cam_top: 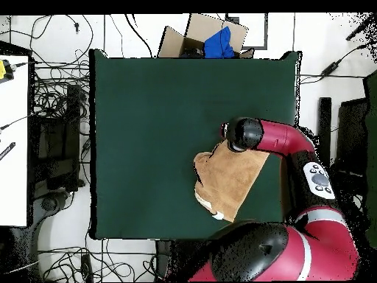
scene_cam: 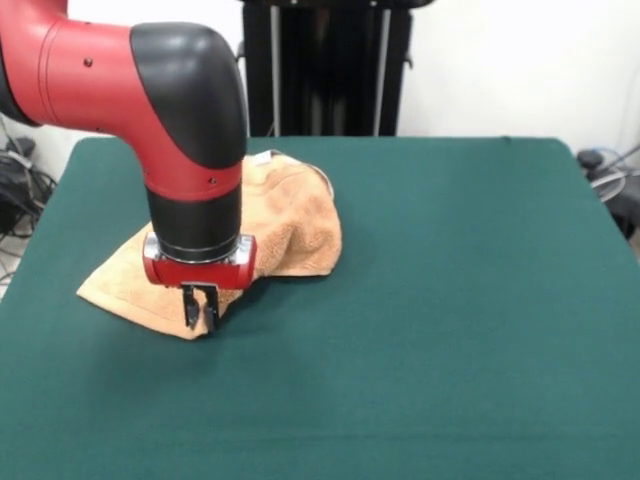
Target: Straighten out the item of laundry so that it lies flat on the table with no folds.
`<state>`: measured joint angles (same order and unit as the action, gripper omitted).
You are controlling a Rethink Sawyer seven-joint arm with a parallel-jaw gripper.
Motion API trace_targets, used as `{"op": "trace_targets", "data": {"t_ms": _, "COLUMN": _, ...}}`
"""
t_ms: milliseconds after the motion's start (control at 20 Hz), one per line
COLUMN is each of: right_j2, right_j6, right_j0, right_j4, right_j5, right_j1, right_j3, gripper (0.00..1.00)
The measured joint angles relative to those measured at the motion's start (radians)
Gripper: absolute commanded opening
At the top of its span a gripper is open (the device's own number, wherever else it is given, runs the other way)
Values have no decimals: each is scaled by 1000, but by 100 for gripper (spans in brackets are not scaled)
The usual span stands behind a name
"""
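The light orange-tan towel (scene_cam: 285, 215) lies on the left part of the green table (scene_cam: 450, 300), rumpled, with its right part folded over and a white tag (scene_cam: 262, 157) at the far edge. My gripper (scene_cam: 201, 310) points straight down at the towel's near corner, its fingers close together on the cloth. In the overhead view the towel (cam_top: 224, 180) lies at the table's (cam_top: 147, 133) lower right. The arm's black wrist (cam_top: 244, 134) covers the towel's upper corner and hides the gripper.
A black stand (scene_cam: 325, 65) rises behind the table's far edge. In the overhead view a cardboard box with a blue thing (cam_top: 217, 38) sits past the top edge. Cables (cam_top: 55, 96) and a white bench (cam_top: 13, 140) are to the left.
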<state>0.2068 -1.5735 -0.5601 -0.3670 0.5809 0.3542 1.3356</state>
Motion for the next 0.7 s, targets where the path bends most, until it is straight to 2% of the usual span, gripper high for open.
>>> {"op": "trace_targets", "data": {"t_ms": 300, "right_j2": 0, "right_j6": 0, "right_j0": 14, "right_j4": 0, "right_j5": -20, "right_j1": 24, "right_j3": 10, "gripper": 0}}
{"op": "trace_targets", "data": {"t_ms": 350, "right_j2": 0, "right_j6": 0, "right_j0": 18, "right_j4": 0, "right_j5": -26, "right_j1": 27, "right_j3": 11, "gripper": 100}}
{"op": "trace_targets", "data": {"t_ms": 700, "right_j2": 0, "right_j6": 0, "right_j0": 52, "right_j4": 0, "right_j5": -100, "right_j1": 47, "right_j3": 11, "gripper": 100}}
